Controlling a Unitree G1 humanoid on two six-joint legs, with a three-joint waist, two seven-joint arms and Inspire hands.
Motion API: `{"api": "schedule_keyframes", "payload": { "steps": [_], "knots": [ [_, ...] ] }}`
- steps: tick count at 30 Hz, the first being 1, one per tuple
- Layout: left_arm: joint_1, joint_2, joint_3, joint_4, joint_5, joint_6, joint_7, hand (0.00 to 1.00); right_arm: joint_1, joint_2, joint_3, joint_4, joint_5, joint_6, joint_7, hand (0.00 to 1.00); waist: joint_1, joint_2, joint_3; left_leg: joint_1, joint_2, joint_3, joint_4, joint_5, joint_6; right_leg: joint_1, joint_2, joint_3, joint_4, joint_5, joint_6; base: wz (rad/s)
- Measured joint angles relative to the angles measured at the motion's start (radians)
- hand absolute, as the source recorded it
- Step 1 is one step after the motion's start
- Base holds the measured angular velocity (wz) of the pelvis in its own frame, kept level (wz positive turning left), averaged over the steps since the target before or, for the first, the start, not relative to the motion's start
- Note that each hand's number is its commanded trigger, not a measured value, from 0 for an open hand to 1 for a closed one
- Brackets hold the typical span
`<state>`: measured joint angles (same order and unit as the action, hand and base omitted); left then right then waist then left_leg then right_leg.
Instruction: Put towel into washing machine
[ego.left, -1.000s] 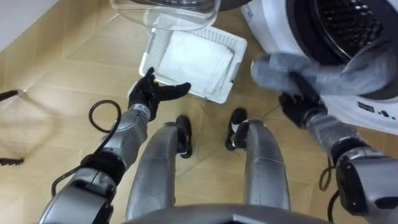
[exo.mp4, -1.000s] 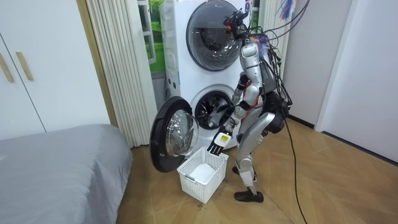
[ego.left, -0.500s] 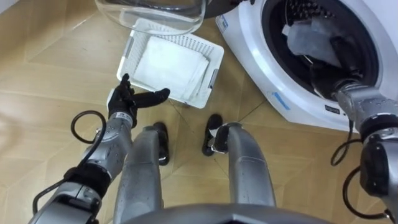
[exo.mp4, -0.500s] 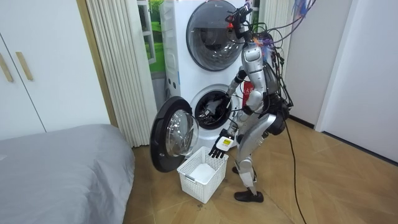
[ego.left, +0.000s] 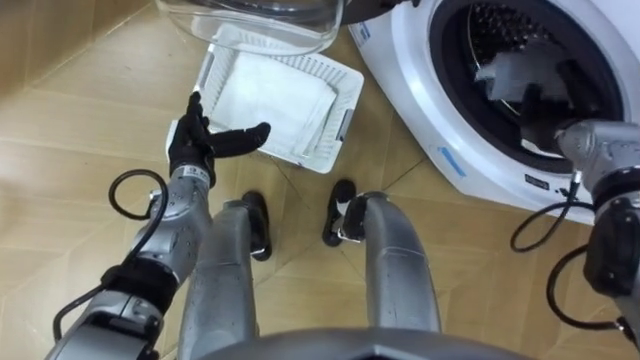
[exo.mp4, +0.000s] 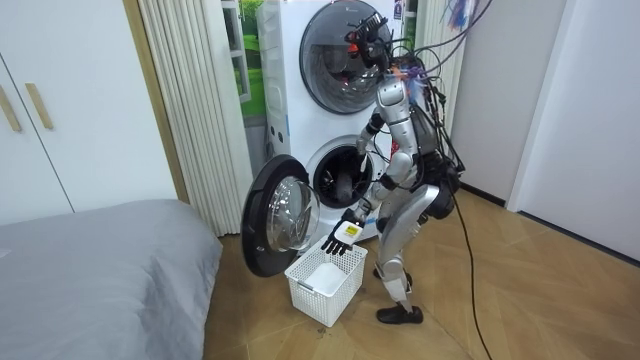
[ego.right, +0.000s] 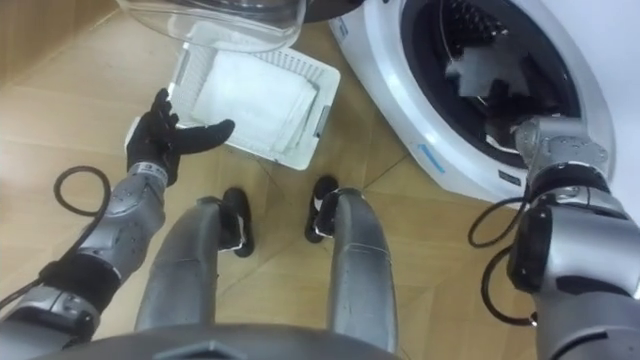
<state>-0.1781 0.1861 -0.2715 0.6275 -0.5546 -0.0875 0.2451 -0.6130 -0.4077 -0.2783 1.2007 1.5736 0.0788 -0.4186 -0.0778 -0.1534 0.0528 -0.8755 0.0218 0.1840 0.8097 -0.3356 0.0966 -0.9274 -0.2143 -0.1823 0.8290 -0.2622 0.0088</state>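
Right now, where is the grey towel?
In the left eye view, the grey towel lies at the upper right, inside the drum of the washing machine, just above the right robot hand that reaches in.

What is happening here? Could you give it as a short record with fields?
Robot: stands facing the lower washing machine, door open
Grey towel: inside the drum
Right hand: in the drum, by the grey towel; grasp unclear
Left hand: open, above the laundry basket's near rim
Laundry basket: on the floor, holds a folded white towel
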Motion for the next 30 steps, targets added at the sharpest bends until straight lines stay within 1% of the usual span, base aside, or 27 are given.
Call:
{"api": "schedule_keyframes", "payload": {
  "steps": [2, 3, 5, 6, 7, 9, 12, 13, 15, 16, 18, 19, 20, 21, 22, 23, 24, 25, 26, 27, 28, 30],
  "knots": [
    [-0.006, 0.0, -0.005, 0.0, 0.006, -0.001, 0.0, 0.0, 0.003, 0.0, 0.0, -0.002, 0.004, -0.003, -0.013, 0.0, 0.004, 0.001, 0.0002, 0.004, 0.0, 0.001, -0.006, -0.001, 0.001, 0.003, 0.0, -0.001, -0.001, 0.0, 0.001, 0.0],
    [-0.008, -0.001, -0.006, 0.0, 0.007, -0.001, -0.001, 0.0, 0.005, 0.0, 0.0, -0.009, 0.015, -0.011, -0.023, 0.0, 0.01, 0.001, 0.0005, 0.011, 0.0, 0.004, -0.01, -0.001, 0.001, 0.007, -0.001, 0.0, -0.001, 0.0, 0.001, 0.0],
    [-0.007, -0.008, -0.007, 0.002, 0.008, -0.001, -0.007, 0.0, 0.008, 0.0, 0.0, -0.009, 0.026, -0.025, -0.038, 0.0, 0.024, 0.006, 0.0036, 0.028, 0.001, 0.006, -0.016, -0.001, 0.001, 0.02, -0.001, 0.001, -0.004, 0.001, 0.001, 0.0],
    [-0.006, -0.013, -0.009, 0.004, 0.008, -0.001, -0.015, 0.0, 0.01, 0.0, 0.0, -0.009, 0.03, -0.04, -0.052, 0.0, 0.033, 0.014, 0.0044, 0.037, 0.003, 0.006, -0.018, -0.001, 0.001, 0.03, 0.001, -0.001, -0.013, 0.001, 0.0, 0.0],
    [-0.005, -0.014, -0.01, 0.004, 0.008, -0.001, -0.019, 0.0, 0.009, 0.0, 0.0, -0.012, 0.033, -0.049, -0.059, 0.0, 0.034, 0.021, 0.0068, 0.042, 0.004, 0.005, -0.02, -0.001, 0.001, 0.037, 0.001, -0.005, -0.017, 0.001, -0.001, 0.04],
    [-0.005, -0.024, -0.018, 0.006, 0.008, 0.0, -0.033, 0.0, 0.02, 0.0, 0.0, -0.034, 0.036, -0.086, -0.081, 0.0, 0.044, 0.05, 0.0091, 0.06, 0.007, 0.003, -0.03, -0.001, 0.001, 0.063, 0.003, -0.015, -0.034, 0.005, 0.0, 0.02],
    [-0.009, -0.03, -0.021, 0.019, 0.007, -0.002, -0.06, 0.0, 0.046, 0.004, 0.002, -0.046, 0.048, -0.12, -0.095, 0.0, 0.057, 0.069, 0.0067, 0.09, 0.007, 0.002, -0.044, -0.001, 0.0, 0.094, 0.005, -0.018, -0.049, 0.006, 0.001, 0.0],
    [-0.01, -0.028, -0.025, 0.022, 0.006, -0.004, -0.062, 0.0, 0.052, 0.007, 0.002, -0.05, 0.06, -0.126, -0.095, 0.0, 0.057, 0.071, 0.0066, 0.098, 0.007, 0.003, -0.049, 0.0, 0.0, 0.102, 0.006, -0.018, -0.053, 0.006, 0.001, 0.0],
    [-0.003, -0.028, -0.026, 0.023, 0.024, -0.005, -0.067, 0.0, 0.103, 0.03, 0.002, -0.098, 0.075, -0.159, -0.103, 0.0, 0.061, 0.074, 0.0054, 0.127, 0.006, 0.0, -0.071, 0.001, -0.002, 0.136, 0.007, -0.028, -0.074, 0.007, 0.003, 0.04],
    [-0.002, -0.029, -0.024, 0.025, 0.033, -0.005, -0.07, 0.0, 0.116, 0.034, 0.002, -0.107, 0.074, -0.167, -0.103, 0.0, 0.062, 0.075, 0.0054, 0.135, 0.006, -0.001, -0.078, 0.001, -0.003, 0.146, 0.007, -0.031, -0.084, 0.007, 0.003, 0.05],
    [0.0, -0.028, -0.013, 0.067, 0.045, -0.005, -0.09, 0.0, 0.182, 0.055, 0.004, -0.117, 0.07, -0.191, -0.101, 0.0, 0.068, 0.077, 0.0039, 0.186, 0.008, -0.002, -0.11, 0.003, -0.005, 0.2, 0.016, -0.037, -0.122, 0.011, 0.01, -0.03],
    [0.002, -0.029, -0.008, 0.077, 0.045, -0.005, -0.093, 0.0, 0.195, 0.059, 0.004, -0.117, 0.068, -0.195, -0.101, 0.0, 0.071, 0.078, 0.0033, 0.201, 0.009, -0.003, -0.121, 0.003, -0.006, 0.216, 0.021, -0.037, -0.132, 0.013, 0.013, -0.11],
    [0.012, -0.031, 0.001, 0.084, 0.046, -0.004, -0.096, 0.0, 0.227, 0.067, 0.005, -0.117, 0.066, -0.198, -0.094, 0.0, 0.08, 0.082, 0.0013, 0.23, 0.012, -0.002, -0.14, 0.005, -0.008, 0.247, 0.03, -0.037, -0.159, 0.019, 0.016, -0.11],
    [0.018, -0.03, 0.002, 0.1, 0.047, -0.007, -0.101, 0.0, 0.263, 0.075, 0.014, -0.114, 0.066, -0.204, -0.078, 0.0, 0.088, 0.089, -0.0026, 0.256, 0.017, -0.003, -0.162, 0.006, -0.01, 0.28, 0.042, -0.039, -0.192, 0.028, 0.019, -0.11],
    [0.021, -0.029, 0.002, 0.118, 0.048, -0.008, -0.103, 0.0, 0.28, 0.083, 0.022, -0.107, 0.066, -0.211, -0.064, 0.0, 0.089, 0.094, -0.0035, 0.272, 0.019, -0.005, -0.174, 0.007, -0.012, 0.301, 0.046, -0.043, -0.212, 0.033, 0.02, -0.06],
    [0.029, -0.027, 0.005, 0.166, 0.062, -0.006, -0.111, 0.0, 0.303, 0.103, 0.026, -0.077, 0.064, -0.218, -0.031, 0.0, 0.088, 0.103, -0.0075, 0.314, 0.022, -0.008, -0.204, 0.01, -0.016, 0.349, 0.057, -0.049, -0.253, 0.042, 0.022, 0.0],
    [0.046, -0.028, 0.02, 0.184, 0.089, -0.004, -0.121, 0.0, 0.338, 0.117, 0.028, -0.059, 0.048, -0.219, -0.006, 0.0, 0.086, 0.113, -0.0142, 0.356, 0.023, -0.011, -0.236, 0.012, -0.02, 0.398, 0.066, -0.057, -0.298, 0.051, 0.026, 0.0],
    [0.063, -0.027, 0.032, 0.188, 0.1, -0.006, -0.127, 0.0, 0.359, 0.124, 0.028, -0.056, 0.024, -0.219, 0.007, 0.0, 0.086, 0.116, -0.0157, 0.38, 0.021, -0.011, -0.257, 0.015, -0.022, 0.421, 0.068, -0.06, -0.315, 0.053, 0.028, 0.03],
    [0.1, -0.028, 0.053, 0.216, 0.13, -0.009, -0.139, 0.0, 0.406, 0.139, 0.043, -0.034, -0.025, -0.221, 0.046, 0.0, 0.087, 0.126, -0.0228, 0.425, 0.018, -0.011, -0.295, 0.021, -0.024, 0.467, 0.071, -0.068, -0.352, 0.059, 0.031, 0.0],
    [0.126, -0.027, 0.085, 0.253, 0.155, -0.009, -0.15, 0.0, 0.439, 0.148, 0.05, 0.004, -0.065, -0.222, 0.079, 0.0, 0.089, 0.133, -0.0277, 0.471, 0.016, -0.011, -0.327, 0.027, -0.028, 0.513, 0.078, -0.068, -0.39, 0.065, 0.034, 0.0],
    [0.139, -0.024, 0.101, 0.266, 0.166, -0.009, -0.151, 0.0, 0.458, 0.153, 0.054, 0.022, -0.09, -0.222, 0.092, 0.0, 0.089, 0.136, -0.0304, 0.493, 0.015, -0.012, -0.338, 0.029, -0.03, 0.534, 0.08, -0.068, -0.404, 0.066, 0.034, 0.0],
    [0.213, 0.003, 0.148, 0.299, 0.195, -0.012, -0.15, 0.0, 0.551, 0.168, 0.089, 0.045, -0.224, -0.221, 0.138, 0.0, 0.092, 0.142, -0.0375, 0.569, 0.011, -0.022, -0.397, 0.04, -0.042, 0.607, 0.093, -0.068, -0.458, 0.068, 0.038, 0.0]
  ]
}}
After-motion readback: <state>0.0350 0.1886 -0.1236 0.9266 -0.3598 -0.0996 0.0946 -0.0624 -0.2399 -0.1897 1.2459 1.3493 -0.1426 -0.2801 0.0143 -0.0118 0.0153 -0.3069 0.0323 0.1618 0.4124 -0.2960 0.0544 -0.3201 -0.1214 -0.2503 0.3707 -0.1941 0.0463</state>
